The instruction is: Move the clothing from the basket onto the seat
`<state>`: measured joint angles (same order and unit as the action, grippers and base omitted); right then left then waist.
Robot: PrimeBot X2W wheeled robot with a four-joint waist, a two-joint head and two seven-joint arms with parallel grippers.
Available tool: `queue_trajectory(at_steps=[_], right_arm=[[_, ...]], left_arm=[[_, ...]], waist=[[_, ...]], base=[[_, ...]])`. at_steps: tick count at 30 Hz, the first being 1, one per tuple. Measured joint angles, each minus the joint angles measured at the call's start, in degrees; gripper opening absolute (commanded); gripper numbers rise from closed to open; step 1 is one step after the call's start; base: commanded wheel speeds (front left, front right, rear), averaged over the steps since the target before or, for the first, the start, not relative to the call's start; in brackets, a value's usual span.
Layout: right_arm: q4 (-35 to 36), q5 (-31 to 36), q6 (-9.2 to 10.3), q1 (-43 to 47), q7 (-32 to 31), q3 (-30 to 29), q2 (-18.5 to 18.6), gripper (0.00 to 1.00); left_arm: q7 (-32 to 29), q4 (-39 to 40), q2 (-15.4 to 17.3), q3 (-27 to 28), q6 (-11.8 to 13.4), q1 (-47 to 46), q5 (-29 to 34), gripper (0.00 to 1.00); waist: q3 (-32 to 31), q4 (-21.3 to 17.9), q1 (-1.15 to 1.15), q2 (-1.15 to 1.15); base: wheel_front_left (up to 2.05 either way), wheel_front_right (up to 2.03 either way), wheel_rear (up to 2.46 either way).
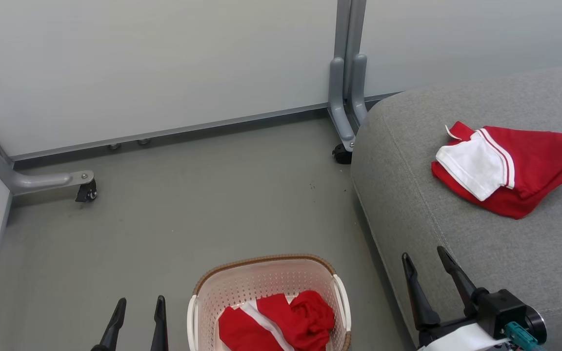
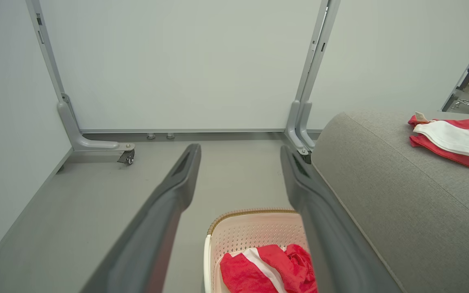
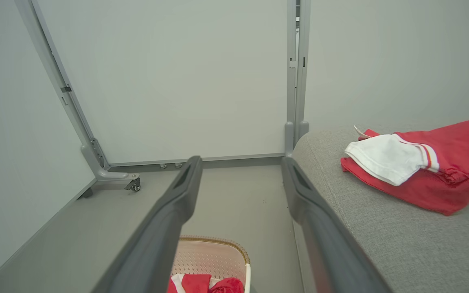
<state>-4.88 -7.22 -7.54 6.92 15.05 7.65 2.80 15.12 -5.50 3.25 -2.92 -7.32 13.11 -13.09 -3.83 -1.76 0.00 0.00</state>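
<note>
The grey seat (image 1: 481, 253) takes up the right of the head view, with a red-and-white garment (image 1: 534, 165) lying on it at upper right. The basket (image 1: 261, 258) stands on the floor (image 1: 188, 219) at bottom centre and holds the crumpled red clothing (image 1: 305, 317). The left gripper (image 1: 141, 299) at lower left and the right gripper (image 1: 422, 253) at lower right flank it. Both point up-frame with fingers spread and empty, clear of the clothing.

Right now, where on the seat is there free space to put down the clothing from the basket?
The seat is bare between its rounded left edge and the red garment lying there, and in front of it, near the right gripper. The far right is crowded.
</note>
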Motion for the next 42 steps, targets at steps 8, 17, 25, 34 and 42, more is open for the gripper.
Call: queue_trajectory(at_steps=[8,17,25,34,42], right_arm=[[-0.26,0.22,0.0,0.0,0.0,-0.09,-0.01,1.0],[0.26,0.56,0.0,0.06,0.0,-0.18,-0.01,1.0],[0.52,0.55,0.0,0.13,0.0,-1.04,-0.01,1.0],[2.63,0.82,0.0,-1.96,0.0,-2.46,-0.01,1.0],[6.79,1.42,0.0,-9.07,0.0,-4.49,0.0,1.0]], left_arm=[[0.0,-0.34,-0.04,-0.08,0.0,-0.1,-0.02,1.0],[0.0,-0.31,0.03,-0.74,0.0,-0.61,0.11,1.0],[0.0,-0.3,0.88,-1.46,-0.01,-0.87,0.11,1.0],[0.0,-3.55,5.27,-9.43,-0.01,-8.46,-2.83,1.0],[0.0,-9.35,13.44,-24.49,-0.05,-23.64,-7.69,1.0]], waist=[[0.06,-0.16,0.0,0.0],[0.83,-0.02,0.0,0.0],[1.91,-0.03,0.0,0.0],[6.76,-0.37,0.0,0.0],[15.7,-0.8,0.0,0.0]], base=[[0.0,0.0,0.0],[0.0,0.0,0.0],[0.0,0.0,0.0],[0.0,0.0,0.0],[0.0,0.0,0.0]])
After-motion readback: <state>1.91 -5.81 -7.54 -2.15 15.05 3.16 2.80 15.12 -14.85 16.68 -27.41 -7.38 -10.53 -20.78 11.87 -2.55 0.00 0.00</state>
